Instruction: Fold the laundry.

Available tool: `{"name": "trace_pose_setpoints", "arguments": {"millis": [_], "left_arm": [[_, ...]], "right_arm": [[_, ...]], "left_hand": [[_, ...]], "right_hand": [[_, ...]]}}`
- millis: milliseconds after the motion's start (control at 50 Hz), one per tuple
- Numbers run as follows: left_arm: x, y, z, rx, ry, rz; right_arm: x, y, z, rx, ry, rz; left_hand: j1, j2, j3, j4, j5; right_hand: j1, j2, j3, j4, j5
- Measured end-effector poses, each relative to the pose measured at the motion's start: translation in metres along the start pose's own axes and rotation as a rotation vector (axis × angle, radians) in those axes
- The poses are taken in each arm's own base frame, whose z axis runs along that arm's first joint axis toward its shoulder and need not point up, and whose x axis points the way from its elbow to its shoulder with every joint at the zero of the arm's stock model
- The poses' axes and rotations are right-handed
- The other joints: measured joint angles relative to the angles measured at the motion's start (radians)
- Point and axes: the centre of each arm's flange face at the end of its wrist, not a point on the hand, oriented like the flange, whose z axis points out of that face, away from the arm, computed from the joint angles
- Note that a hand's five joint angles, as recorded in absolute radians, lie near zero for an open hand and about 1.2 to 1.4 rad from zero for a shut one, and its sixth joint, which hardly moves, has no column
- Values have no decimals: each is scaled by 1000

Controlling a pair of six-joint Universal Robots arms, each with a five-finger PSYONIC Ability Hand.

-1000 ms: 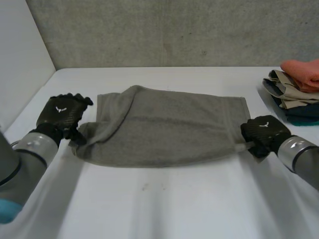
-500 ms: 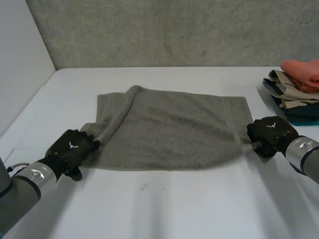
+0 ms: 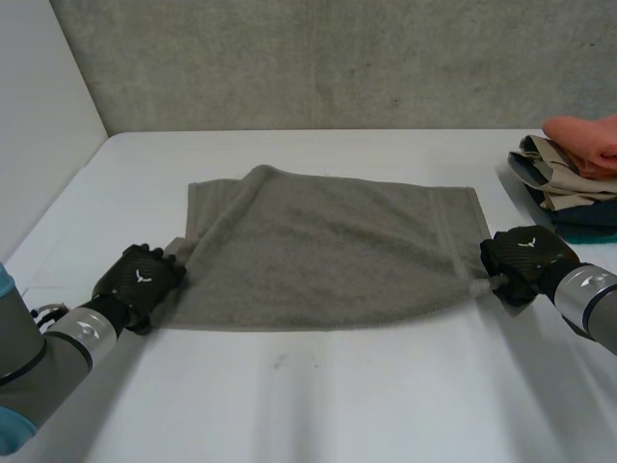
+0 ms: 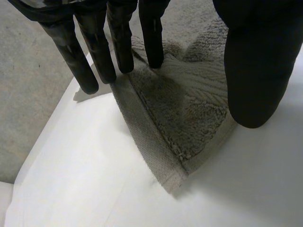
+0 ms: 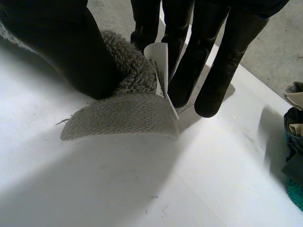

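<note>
The left robot hand (image 3: 141, 279) is resettling, fingers spread, on the now-flattened near-left corner of the towel (image 3: 328, 251) while the right robot hand (image 3: 521, 261) keeps pinching its near-right corner, readying a fold.

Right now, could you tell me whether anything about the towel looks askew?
Yes. The towel is rumpled at its left: a diagonal ridge runs from the far edge toward the left hand, so it lies unevenly. A white label sticks up by the right hand.
</note>
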Motion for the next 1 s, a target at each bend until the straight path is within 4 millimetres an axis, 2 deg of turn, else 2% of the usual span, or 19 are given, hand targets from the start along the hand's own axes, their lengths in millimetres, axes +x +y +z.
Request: {"name": "trace_pose_setpoints", "arguments": {"millis": [240, 320, 420, 1000], "left_arm": [[-1, 3, 4, 1, 4, -2], [-2, 4, 10, 4, 5, -1], [-4, 5, 14, 8, 1, 2], [-12, -2, 27, 45, -19, 16]], "right_arm": [[-1, 2, 1, -4, -3, 2], [-1, 3, 1, -7, -4, 4], [-1, 3, 1, -8, -5, 4], [-4, 6, 1, -17, -12, 6]], "left_hand": [[11, 5, 7, 9, 8], [167, 167, 166, 168, 68], [189, 200, 199, 202, 68], [205, 203, 201, 202, 68]], "right_hand": [[0, 0, 0, 0, 0], [0, 0, 0, 0, 0], [0, 0, 0, 0, 0], [0, 0, 0, 0, 0]]}}
